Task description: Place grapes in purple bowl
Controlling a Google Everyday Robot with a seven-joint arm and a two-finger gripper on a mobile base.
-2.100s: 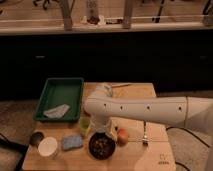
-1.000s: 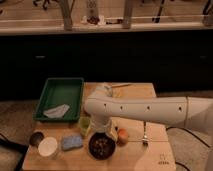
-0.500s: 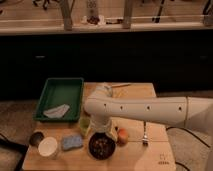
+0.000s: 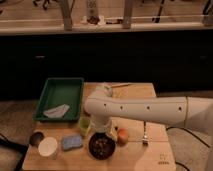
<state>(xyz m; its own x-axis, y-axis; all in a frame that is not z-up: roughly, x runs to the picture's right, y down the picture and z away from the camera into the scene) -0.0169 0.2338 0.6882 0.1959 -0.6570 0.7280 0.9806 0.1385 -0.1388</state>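
The purple bowl [image 4: 102, 146] is round and near-black. It sits on the wooden table [image 4: 150, 155] near the front edge, with brownish speckled contents inside. I cannot tell whether these are the grapes. My white arm reaches in from the right and bends down at its left end. The gripper [image 4: 101, 131] hangs just above the bowl's far rim, mostly hidden by the arm.
A green tray [image 4: 60, 95] holding a white cloth [image 4: 56, 111] is at the back left. A cream-white cup [image 4: 48, 147], a small dark-brown cup [image 4: 36, 138] and a blue sponge [image 4: 72, 142] lie left of the bowl. A yellow-green object [image 4: 83, 125], an orange fruit [image 4: 122, 136] and a fork [image 4: 144, 136] are close by.
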